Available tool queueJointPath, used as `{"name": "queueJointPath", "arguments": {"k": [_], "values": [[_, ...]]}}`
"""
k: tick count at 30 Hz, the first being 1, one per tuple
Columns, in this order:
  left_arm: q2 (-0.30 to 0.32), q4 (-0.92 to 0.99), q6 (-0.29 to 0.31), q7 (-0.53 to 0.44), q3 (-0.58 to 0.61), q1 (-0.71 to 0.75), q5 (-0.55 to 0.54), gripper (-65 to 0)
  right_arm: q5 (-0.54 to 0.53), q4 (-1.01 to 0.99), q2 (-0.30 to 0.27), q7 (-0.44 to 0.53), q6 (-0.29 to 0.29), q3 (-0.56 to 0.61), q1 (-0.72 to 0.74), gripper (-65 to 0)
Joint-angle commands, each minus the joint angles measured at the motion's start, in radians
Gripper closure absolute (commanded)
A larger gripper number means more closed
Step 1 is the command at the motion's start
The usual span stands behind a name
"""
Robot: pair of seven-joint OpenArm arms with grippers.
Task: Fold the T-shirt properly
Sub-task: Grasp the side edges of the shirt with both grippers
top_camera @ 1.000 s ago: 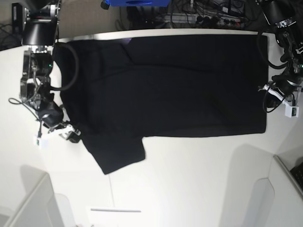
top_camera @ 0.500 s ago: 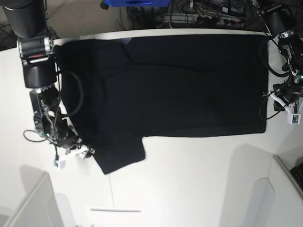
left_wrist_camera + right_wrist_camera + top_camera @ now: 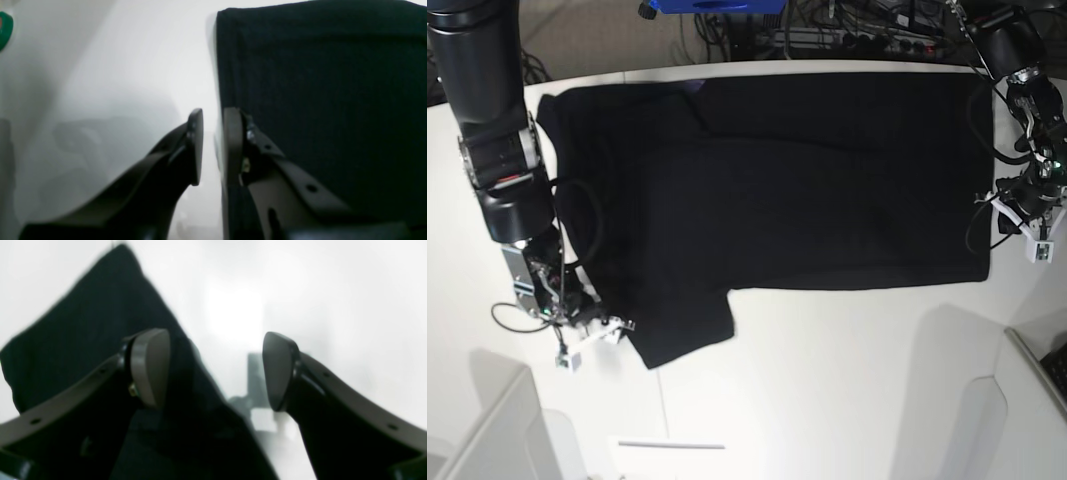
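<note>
The black T-shirt (image 3: 807, 180) lies spread flat on the white table (image 3: 827, 400), its hem at the right and one sleeve (image 3: 682, 330) sticking out toward the front. My right gripper (image 3: 617, 325) sits at that sleeve's left corner. In the right wrist view my right gripper (image 3: 213, 340) is wide open, one finger over the T-shirt (image 3: 83, 316) and the other over bare table. My left gripper (image 3: 999, 205) is at the hem's right edge. In the left wrist view my left gripper (image 3: 213, 115) shows a narrow gap, with the T-shirt (image 3: 317, 83) edge beside one pad.
A thin white strip (image 3: 672, 445) lies near the table's front edge. White partitions stand at the front left (image 3: 487, 430) and front right (image 3: 1017, 400). Cables and a blue object (image 3: 717, 5) crowd the space behind the table.
My right arm has travelled down the table's left side to the sleeve corner and its jaws have spread wider. My left gripper's jaws have parted slightly at the hem edge.
</note>
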State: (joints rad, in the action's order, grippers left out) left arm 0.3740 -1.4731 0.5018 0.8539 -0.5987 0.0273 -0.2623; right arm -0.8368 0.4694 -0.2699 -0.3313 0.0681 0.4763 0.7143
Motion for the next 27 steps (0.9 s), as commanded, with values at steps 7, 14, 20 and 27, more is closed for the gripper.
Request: {"name": "queueJointPath", "arguments": {"k": [7, 14, 20, 27], "values": [[0.023, -0.016, 0.001, -0.018, -0.008, -0.008, -0.007, -11.5, -0.005, -0.007, 0.030, 0.021, 0.017, 0.000, 0.037, -41.3], [0.023, -0.016, 0.001, -0.018, -0.010, 0.001, -0.007, -11.5, -0.005, -0.005, 0.033, 0.021, 0.017, 0.000, 0.009, -40.4], [0.023, -0.016, 0.001, -0.018, -0.010, 0.001, -0.007, -11.7, -0.005, -0.005, 0.033, 0.096, 0.016, 0.000, -0.018, -28.2], [0.023, -0.014, -0.001, -0.018, -0.010, -0.011, -0.007, -12.3, -0.005, -0.007, 0.033, 0.111, 0.014, 0.002, -0.025, -20.1]]}}
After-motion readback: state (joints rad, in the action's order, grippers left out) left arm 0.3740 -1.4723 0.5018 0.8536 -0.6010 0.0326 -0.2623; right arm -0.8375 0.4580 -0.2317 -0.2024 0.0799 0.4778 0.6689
